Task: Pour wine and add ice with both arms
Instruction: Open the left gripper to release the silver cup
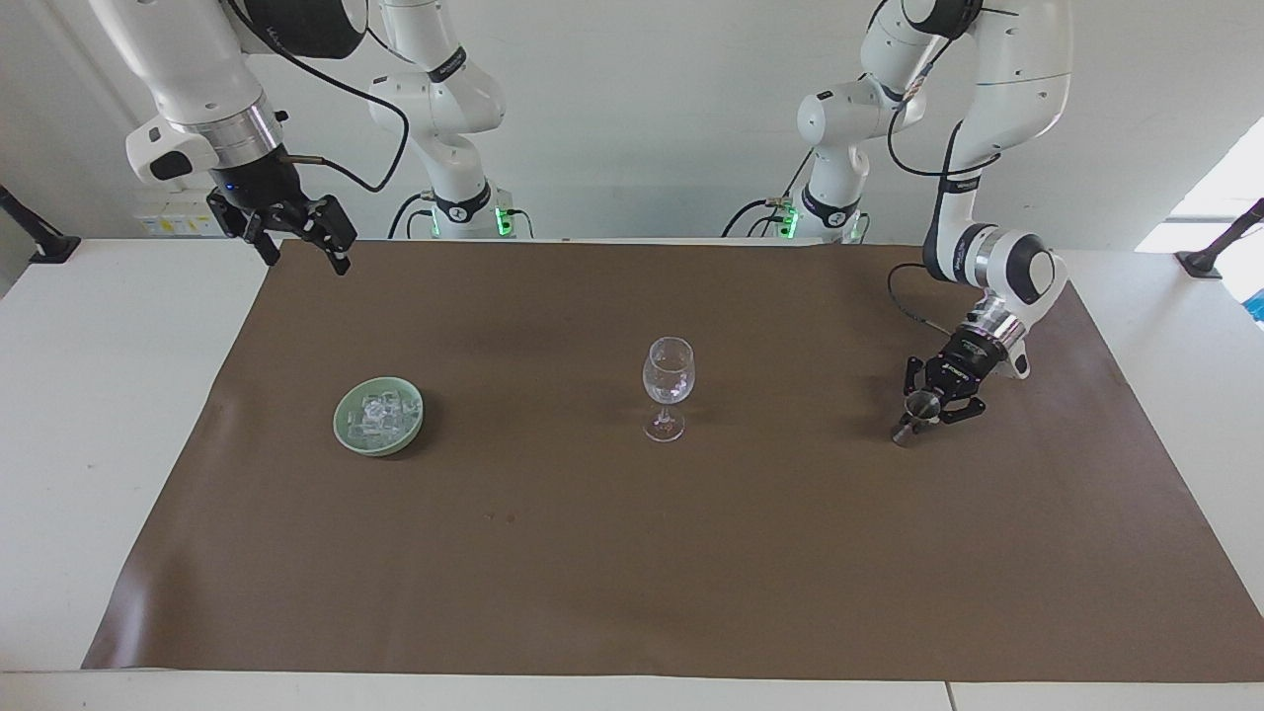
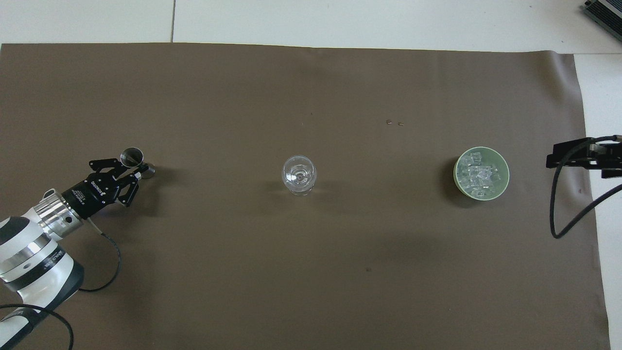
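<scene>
So the counter (image 1: pixel 118 415) had a big matte brown sheet (image 1: pixel 632 553) over it, probably to catch spills. The right hand (image 1: pixel 293 240) waited spread open up over the sheet's end edge, a little beyond the pale green dish (image 1: pixel 378 416) of glassy ice (image 1: pixel 378 412) at its end of the counter. The stemmed wine glass (image 1: pixel 668 385) stood mid-sheet, within both arms' reach. The left hand (image 1: pixel 931 405) sat around the little steel jigger (image 1: pixel 916 413), whose foot looked on the sheet; couldn't tell if it gripped.
</scene>
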